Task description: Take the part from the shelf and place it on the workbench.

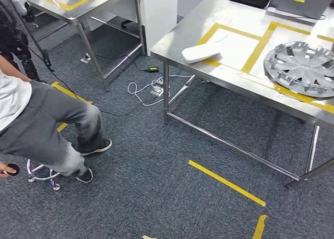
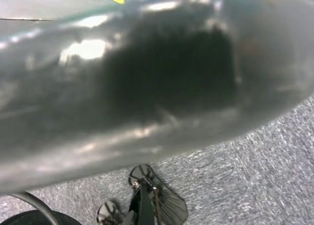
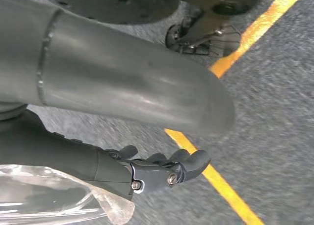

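Head view: the brushed stainless-steel workbench point(image 1: 189, 35) carries yellow tape outlines point(image 1: 258, 46), probably marking drop zones. A white, smooth, curved plastic shell point(image 1: 201, 54) lies across one outline's corner, and a silver spoked wheel cover point(image 1: 303, 67) sits flat inside another. Either could be your part; I cannot tell which. A seated person in grey trousers point(image 1: 47, 124) is well apart, on the grey carpet point(image 1: 157, 187).

Left wrist view: your left hand point(image 2: 155, 77) is a glossy grey blur, so I cannot tell its grasp.

Right wrist view: your right hand point(image 3: 155, 168) hangs over a yellow floor stripe point(image 3: 222, 185), dark fingers stretched out and holding nothing.
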You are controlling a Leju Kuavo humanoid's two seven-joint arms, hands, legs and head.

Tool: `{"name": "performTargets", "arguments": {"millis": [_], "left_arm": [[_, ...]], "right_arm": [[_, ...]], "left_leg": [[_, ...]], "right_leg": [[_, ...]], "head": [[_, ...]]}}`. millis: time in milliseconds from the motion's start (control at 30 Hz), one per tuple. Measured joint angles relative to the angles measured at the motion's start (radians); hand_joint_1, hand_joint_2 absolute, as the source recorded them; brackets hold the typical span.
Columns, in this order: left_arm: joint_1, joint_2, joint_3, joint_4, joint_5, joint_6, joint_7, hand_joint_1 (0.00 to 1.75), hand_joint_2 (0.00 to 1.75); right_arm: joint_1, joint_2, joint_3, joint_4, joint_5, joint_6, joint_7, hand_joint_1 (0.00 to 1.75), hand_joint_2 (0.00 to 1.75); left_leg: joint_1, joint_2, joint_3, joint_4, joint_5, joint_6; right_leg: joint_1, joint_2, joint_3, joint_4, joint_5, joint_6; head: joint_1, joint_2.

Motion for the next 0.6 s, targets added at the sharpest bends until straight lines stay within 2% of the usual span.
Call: {"name": "performTargets", "arguments": {"millis": [33, 100, 167, 233, 267, 300, 333, 367, 400, 467, 500, 533, 600], "left_arm": [[0.000, 0.000, 0.000, 0.000, -0.005, 0.002, 0.003, 0.00, 0.00], [0.003, 0.000, 0.000, 0.001, -0.011, 0.006, 0.011, 0.00, 0.00], [0.004, 0.001, 0.000, 0.001, -0.013, 0.009, 0.015, 0.00, 0.00], [0.002, 0.001, 0.000, 0.002, -0.014, 0.011, 0.015, 0.00, 0.00], [0.001, 0.001, 0.000, 0.002, -0.014, 0.011, 0.015, 0.00, 0.00], [0.002, 0.001, 0.000, 0.002, -0.013, 0.009, 0.015, 0.00, 0.00], [0.002, 0.001, 0.000, 0.002, -0.012, 0.007, 0.015, 0.00, 0.00], [0.003, 0.001, 0.001, 0.002, -0.011, 0.004, 0.015, 0.00, 0.00], [0.004, 0.001, 0.001, 0.002, -0.009, 0.002, 0.016, 0.00, 0.00], [0.003, 0.001, 0.001, 0.002, -0.009, 0.000, 0.018, 0.00, 0.00], [0.003, 0.001, 0.001, 0.002, -0.009, 0.000, 0.020, 0.00, 0.00], [0.003, 0.000, 0.001, 0.002, -0.010, 0.000, 0.021, 0.00, 0.00], [0.005, -0.001, 0.002, 0.002, -0.011, 0.000, 0.023, 0.00, 0.00]], "right_arm": [[0.000, -0.001, 0.000, 0.000, 0.003, 0.000, 0.001, 0.00, 0.00], [-0.001, -0.003, 0.000, 0.001, 0.006, 0.000, 0.003, 0.00, 0.00], [-0.001, -0.004, 0.000, 0.001, 0.008, 0.000, 0.003, 0.00, 0.00], [0.001, -0.004, 0.000, 0.001, 0.009, -0.001, 0.003, 0.00, 0.00], [0.002, -0.005, 0.000, 0.001, 0.010, -0.001, 0.003, 0.00, 0.00], [0.003, -0.005, 0.000, 0.001, 0.011, -0.001, 0.002, 0.00, 0.00], [0.002, -0.006, 0.000, 0.001, 0.012, -0.001, 0.000, 0.00, 0.00], [0.001, -0.006, 0.000, 0.001, 0.014, -0.002, -0.001, 0.00, 0.00], [0.000, -0.006, 0.000, 0.001, 0.015, -0.002, -0.002, 0.00, 0.00], [-0.001, -0.006, 0.000, 0.001, 0.017, -0.002, -0.003, 0.00, 0.00], [-0.001, -0.006, 0.000, 0.001, 0.018, -0.001, -0.003, 0.00, 0.00], [-0.001, -0.006, 0.000, 0.001, 0.019, -0.001, -0.002, 0.00, 0.00], [-0.004, -0.006, 0.002, 0.001, 0.027, 0.004, -0.001, 0.00, 0.00]], "left_leg": [[0.000, -0.010, -0.006, 0.004, 0.001, -0.006], [0.003, -0.025, -0.016, 0.008, 0.004, -0.018], [0.003, -0.001, -0.032, 0.044, -0.020, -0.028], [0.004, 0.043, -0.077, 0.150, -0.081, -0.038], [0.006, 0.054, -0.106, 0.216, -0.111, -0.042], [0.008, 0.060, -0.128, 0.267, -0.128, -0.045], [0.010, 0.063, -0.135, 0.287, -0.128, -0.046], [0.011, 0.066, -0.124, 0.268, -0.108, -0.046], [0.011, 0.074, -0.095, 0.212, -0.075, -0.043], [0.004, 0.115, -0.028, 0.079, -0.023, -0.035], [0.000, 0.133, -0.008, 0.036, -0.013, -0.030], [-0.005, 0.142, -0.001, 0.017, -0.014, -0.025], [-0.008, 0.128, -0.004, 0.011, -0.014, -0.013]], "right_leg": [[-0.001, 0.011, 0.009, -0.017, -0.002, -0.003], [-0.001, -0.005, 0.012, -0.019, -0.001, -0.012], [-0.003, -0.029, 0.014, -0.022, 0.003, -0.023], [-0.002, -0.056, 0.016, -0.023, 0.002, -0.031], [-0.001, -0.071, 0.017, -0.023, 0.001, -0.032], [0.000, -0.086, 0.017, -0.023, 0.000, -0.033], [0.001, -0.100, 0.018, -0.023, -0.001, -0.034], [0.002, -0.113, 0.019, -0.023, -0.003, -0.033], [0.002, -0.125, 0.021, -0.023, -0.004, -0.032], [0.005, -0.146, 0.027, -0.022, -0.010, -0.026], [0.007, -0.156, 0.028, -0.021, -0.012, -0.021], [0.009, -0.165, 0.028, -0.020, -0.015, -0.016], [0.010, -0.184, 0.032, -0.022, -0.017, -0.004]], "head": [[0.000, 0.000], [0.000, 0.000], [-0.007, 0.000], [-0.014, 0.000], [-0.016, 0.000], [-0.016, 0.000], [-0.016, 0.000], [-0.016, 0.000], [-0.016, 0.000], [-0.016, 0.000], [-0.016, 0.000], [-0.016, 0.000], [-0.015, 0.000]]}}
